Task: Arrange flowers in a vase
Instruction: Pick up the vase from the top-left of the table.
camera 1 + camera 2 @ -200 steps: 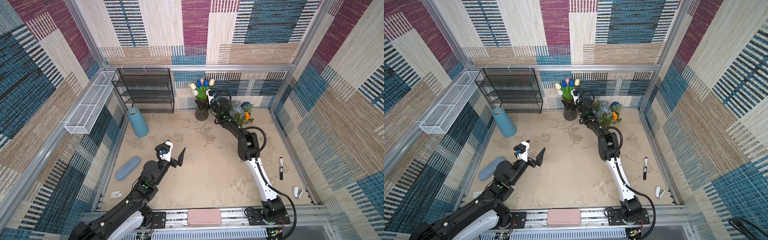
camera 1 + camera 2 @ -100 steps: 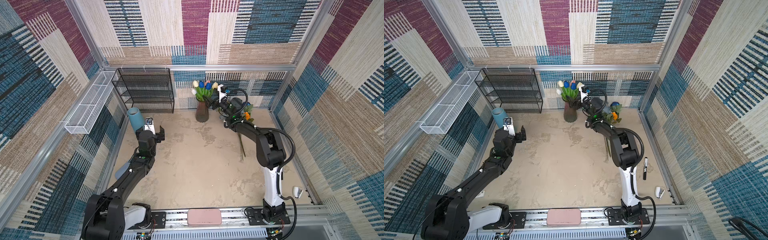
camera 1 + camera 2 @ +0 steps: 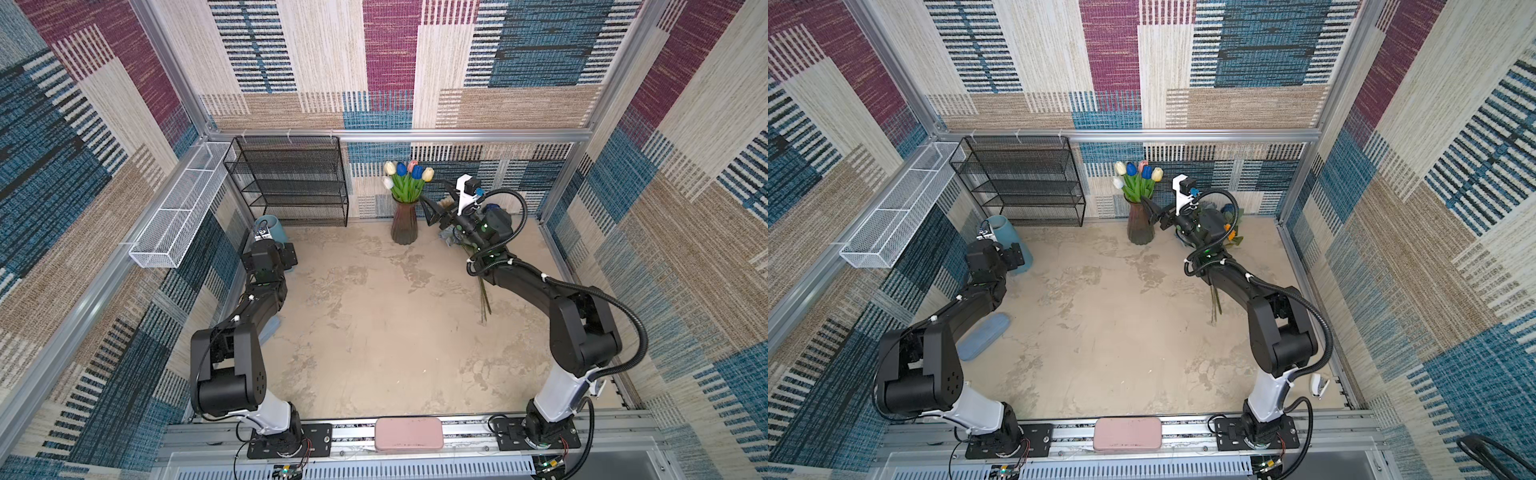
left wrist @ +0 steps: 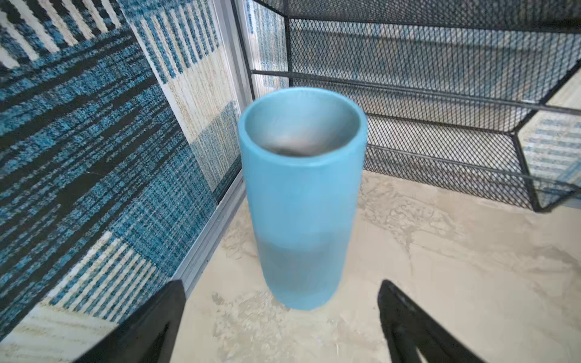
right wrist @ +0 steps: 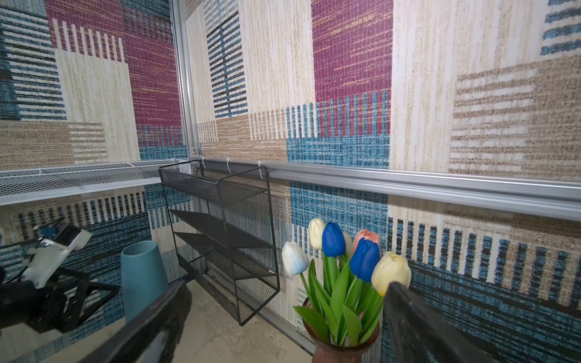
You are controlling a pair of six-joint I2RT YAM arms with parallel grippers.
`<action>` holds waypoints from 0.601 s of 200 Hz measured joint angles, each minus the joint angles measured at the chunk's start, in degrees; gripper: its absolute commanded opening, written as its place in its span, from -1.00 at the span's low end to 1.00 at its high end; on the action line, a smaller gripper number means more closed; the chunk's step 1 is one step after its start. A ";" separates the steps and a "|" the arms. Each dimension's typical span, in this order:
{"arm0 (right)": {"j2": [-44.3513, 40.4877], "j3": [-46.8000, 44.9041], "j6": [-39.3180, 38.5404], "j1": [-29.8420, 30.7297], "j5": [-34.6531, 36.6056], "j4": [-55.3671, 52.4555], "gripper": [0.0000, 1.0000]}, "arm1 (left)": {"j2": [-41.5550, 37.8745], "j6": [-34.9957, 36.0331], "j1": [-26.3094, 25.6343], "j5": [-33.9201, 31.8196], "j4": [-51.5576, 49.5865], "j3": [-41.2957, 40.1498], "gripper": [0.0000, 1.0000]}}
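Both arms of our tabletop robot are caught empty-handed. The right gripper [image 3: 436, 202], jaws spread wide and clasping nothing, hovers just beside a bunch of artificial tulips [image 3: 408, 179]. Their white, blue, pink and yellow heads rise over green leaves, and they stand upright in a ribbed brown vase [image 3: 404, 226] against the back wall. From the right wrist camera we see one black finger [image 5: 418, 320] overlapping the edge of the yellow tulip; we cannot tell whether it touches.

A heap of loose long-stemmed flowers [image 3: 1228, 227], an orange bloom and a deep blue rose among them, lies on the sand-coloured floor [image 3: 374, 332] near the back right corner. That arm partly hides the heap, and the green stems [image 3: 484, 299] trail toward the front.

Across the cell, the left gripper [image 4: 280, 283] is likewise released and grasping nothing. It faces a tall light-blue cylindrical vase [image 4: 301, 195] that stands upright in the back left corner, just beside a black wire-mesh shelf [image 3: 291, 183]. Its fingertips frame the vase without touching it.

We also note a white wire basket [image 3: 178, 216] on the left wall, a blue-grey oblong case [image 3: 984, 340] on the floor by the left arm, and a pink pad [image 3: 408, 432] on the front rail.
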 measured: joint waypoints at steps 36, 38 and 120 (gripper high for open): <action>-9.64 -9.73 1.38 0.26 -0.55 1.68 0.99 | 6.14 0.79 0.59 3.13 0.79 5.46 0.97; -10.21 -10.23 1.46 0.31 -0.59 1.73 0.99 | 6.56 0.90 0.61 3.13 0.87 5.88 0.97; -33.35 -27.10 3.65 2.60 -0.66 1.18 0.99 | 19.89 4.31 1.57 3.54 6.19 16.46 0.84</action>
